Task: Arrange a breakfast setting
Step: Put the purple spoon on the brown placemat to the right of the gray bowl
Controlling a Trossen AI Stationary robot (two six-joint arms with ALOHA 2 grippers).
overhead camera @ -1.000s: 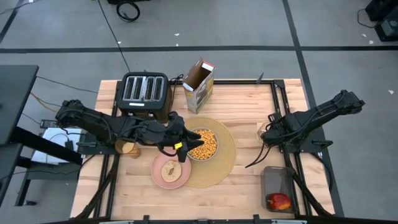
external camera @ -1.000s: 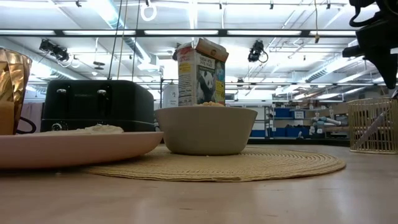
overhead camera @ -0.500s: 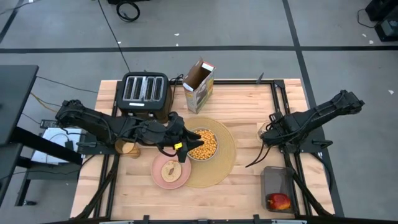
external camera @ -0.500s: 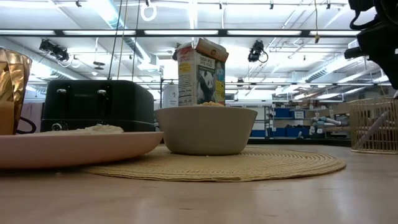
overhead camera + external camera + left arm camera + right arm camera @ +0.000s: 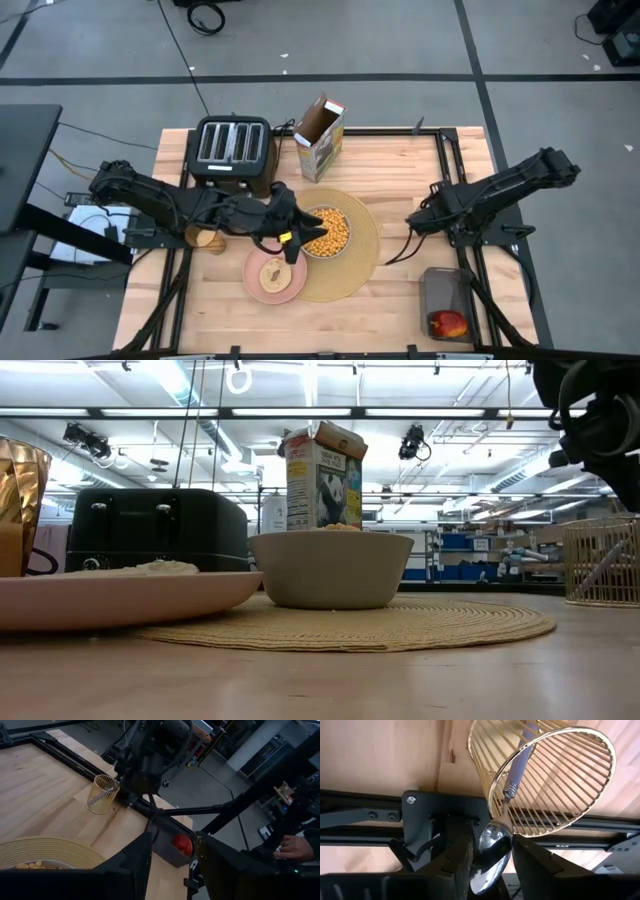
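From above, the right gripper (image 5: 412,221) has slid closer to the tan placemat (image 5: 362,262) than it was a second ago, hanging just off its right edge. The left gripper (image 5: 291,248) hasn't budged and sits at the placemat's left edge, over where the pale grey bowl (image 5: 327,232) on the mat meets the pink plate (image 5: 262,285) with the bread piece (image 5: 274,270). The amber cup (image 5: 208,240) is left of the plate, and the red apple (image 5: 448,323) is in a bin well off the placemat's right. At table level the right arm has crept in overhead, and the wire holder (image 5: 600,560) stands just right of the placemat. The left wrist view shows that arm's fingers apart with nothing between them. In the right wrist view the fingers are still open around the bowl end of the metal spoon (image 5: 492,850), whose handle is partly inside the holder. I'd guess the spoon is about to be drawn out, headed for the mat.
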